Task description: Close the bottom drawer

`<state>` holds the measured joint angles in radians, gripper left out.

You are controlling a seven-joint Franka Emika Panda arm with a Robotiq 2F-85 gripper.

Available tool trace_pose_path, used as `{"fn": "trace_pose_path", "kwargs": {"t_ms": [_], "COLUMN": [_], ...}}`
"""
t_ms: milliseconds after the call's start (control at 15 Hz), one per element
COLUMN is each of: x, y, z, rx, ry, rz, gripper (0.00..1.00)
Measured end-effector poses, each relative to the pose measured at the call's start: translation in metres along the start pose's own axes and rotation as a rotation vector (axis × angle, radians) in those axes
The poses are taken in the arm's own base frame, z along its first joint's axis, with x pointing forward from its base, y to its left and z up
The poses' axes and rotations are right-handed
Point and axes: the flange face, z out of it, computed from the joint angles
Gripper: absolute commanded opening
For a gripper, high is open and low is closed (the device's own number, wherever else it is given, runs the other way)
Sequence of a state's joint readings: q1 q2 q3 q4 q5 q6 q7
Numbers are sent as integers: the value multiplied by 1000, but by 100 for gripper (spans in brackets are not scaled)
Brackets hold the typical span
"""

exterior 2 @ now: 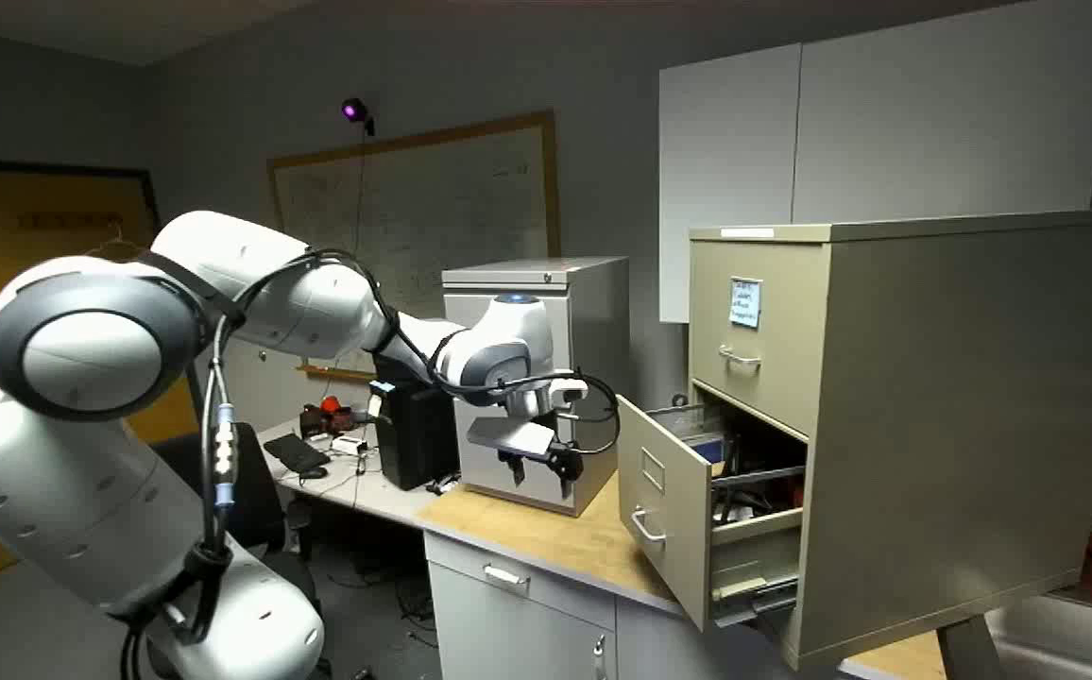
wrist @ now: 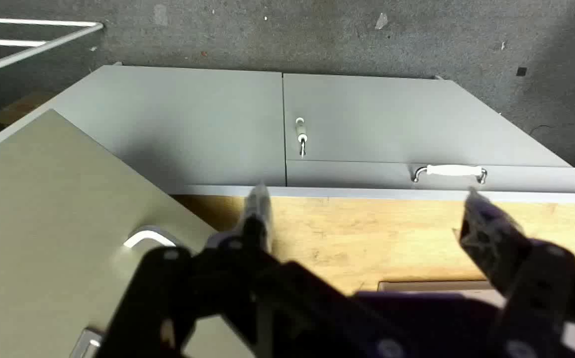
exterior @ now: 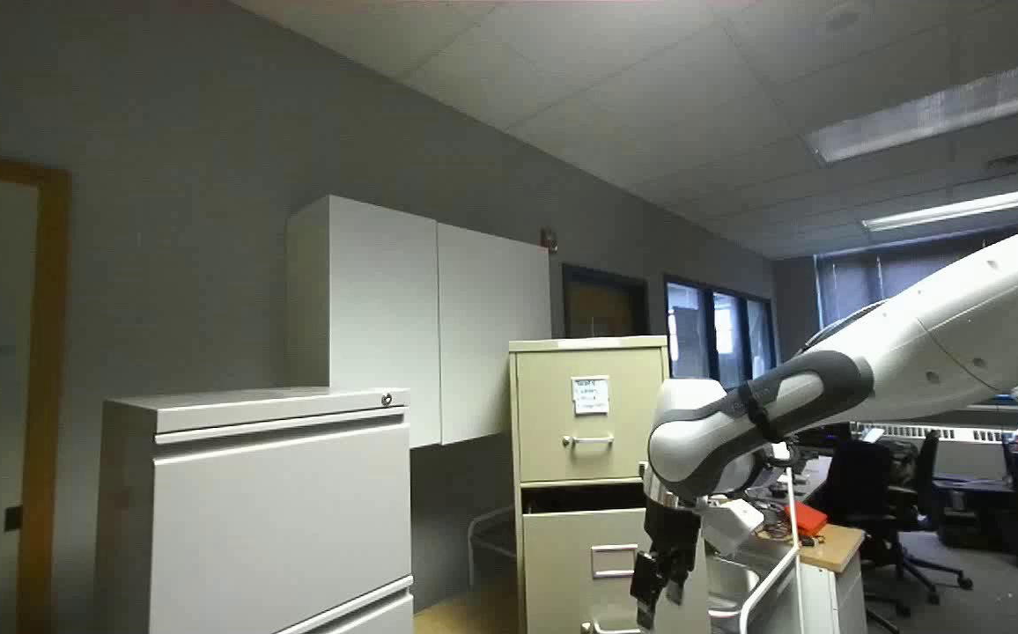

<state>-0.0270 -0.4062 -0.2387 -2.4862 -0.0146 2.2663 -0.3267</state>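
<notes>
Found drawer open, low and right of centre in an exterior view. Noted gripper spread wide, holding nothing. Judged rigid, likely heavy with contents; push flat front beside handle.

End effector before bottom drawer, upper drawer above

In an exterior view, the bottom drawer stands extended from the beige filing cabinet, exposing black items inside; the labelled upper drawer above it is closed. The gripper hangs at the end of the robot arm, fingers down and spaced apart, above the wooden counter and apart from the drawer front. A white cabinet stands on the counter.
</notes>
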Motion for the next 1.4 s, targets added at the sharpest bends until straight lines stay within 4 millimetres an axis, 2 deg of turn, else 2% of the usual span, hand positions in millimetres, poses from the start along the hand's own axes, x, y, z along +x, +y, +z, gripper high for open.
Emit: {"fn": "trace_pose_path", "kwargs": {"t_ms": [867, 1000, 1133, 1200, 1267, 1400], "x": [1, 2, 2, 2, 2, 4], "y": [1, 6, 13, 17, 21, 30], "z": [-1, 5, 20, 30, 42, 65], "rx": [-7, -77, -178, -227, -275, -353], "ry": [7, 48, 111, 141, 169, 226], "rz": [3, -17, -55, -71, -88, -121], "gripper": [100, 100, 100, 75, 75, 59]}}
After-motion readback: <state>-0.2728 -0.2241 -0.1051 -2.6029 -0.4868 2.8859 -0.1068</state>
